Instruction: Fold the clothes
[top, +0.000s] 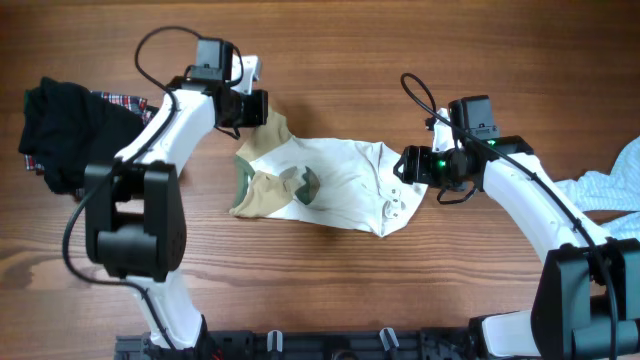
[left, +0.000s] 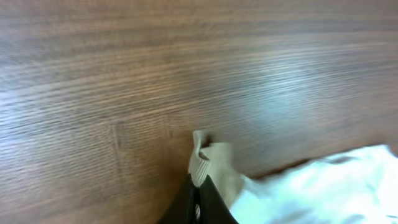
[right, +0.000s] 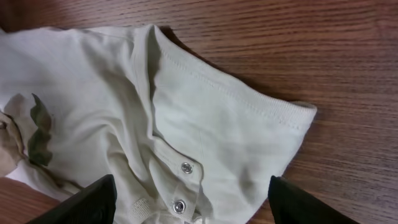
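Observation:
The clothes in play are a white T-shirt (top: 345, 180) with tan sleeves and a green-brown print, lying crumpled across the table's middle. My left gripper (top: 251, 108) is shut on the ribbed cuff of its tan sleeve (left: 201, 159) at the shirt's far left corner. That gripper's dark fingers (left: 211, 202) pinch the cuff from above. My right gripper (right: 191, 186) is open over the shirt's right end (right: 205, 118), its fingers (right: 87, 202) straddling the two metal snaps (right: 186, 167) with nothing gripped.
A black garment (top: 55, 135) is heaped at the left edge with a red-plaid piece (top: 122, 100) under it. A pale-blue piece (top: 612, 183) lies at the right edge, partly under my right arm. Bare wooden table (top: 340, 60) lies beyond the shirt.

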